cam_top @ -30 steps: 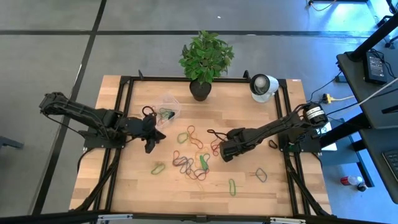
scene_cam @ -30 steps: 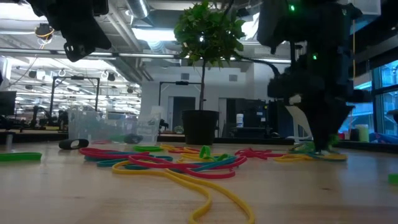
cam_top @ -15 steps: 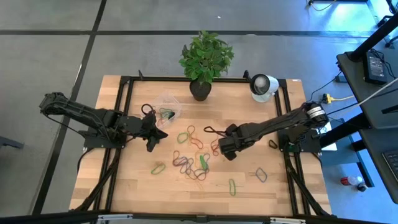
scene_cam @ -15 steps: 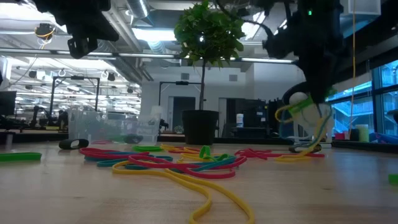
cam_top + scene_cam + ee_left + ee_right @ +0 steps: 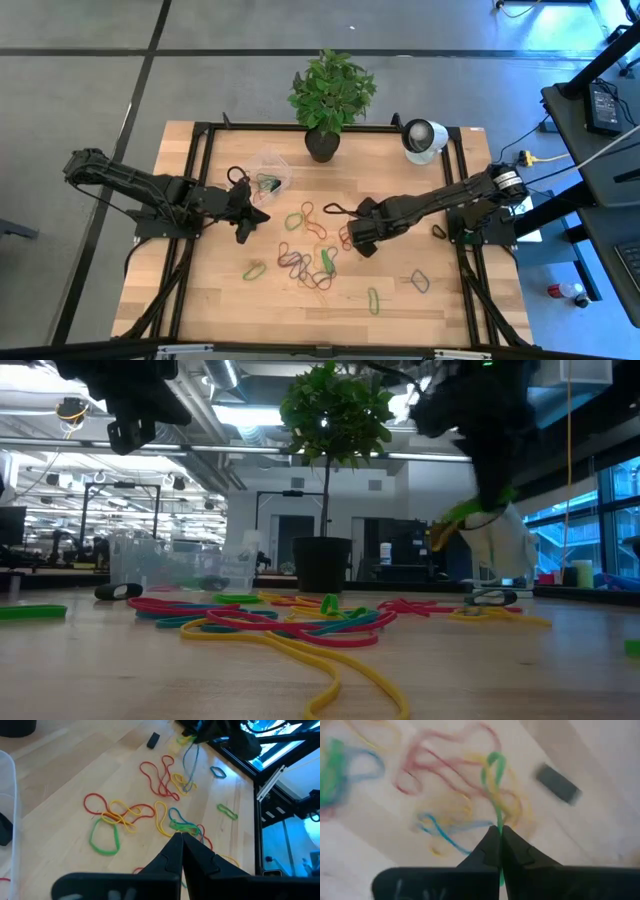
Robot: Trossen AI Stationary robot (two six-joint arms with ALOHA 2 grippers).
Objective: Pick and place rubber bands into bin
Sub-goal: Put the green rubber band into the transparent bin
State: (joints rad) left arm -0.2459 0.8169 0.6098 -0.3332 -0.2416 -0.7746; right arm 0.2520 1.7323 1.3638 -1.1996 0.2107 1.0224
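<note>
Above the middle of the wooden table (image 5: 200,300), the right gripper (image 5: 357,241) is seen from overhead, raised over the scattered rubber bands (image 5: 310,262). Its fingers are pinched tight on a green band (image 5: 492,770), a detail made clear by the right wrist view; at table height the band is shown dangling off the wood. The left gripper (image 5: 243,212) is held closed and empty just beside the clear bin (image 5: 270,170), near the potted plant (image 5: 328,95). A few bands are visible inside the bin from overhead. A white round object (image 5: 422,138) is set near the far right corner.
</note>
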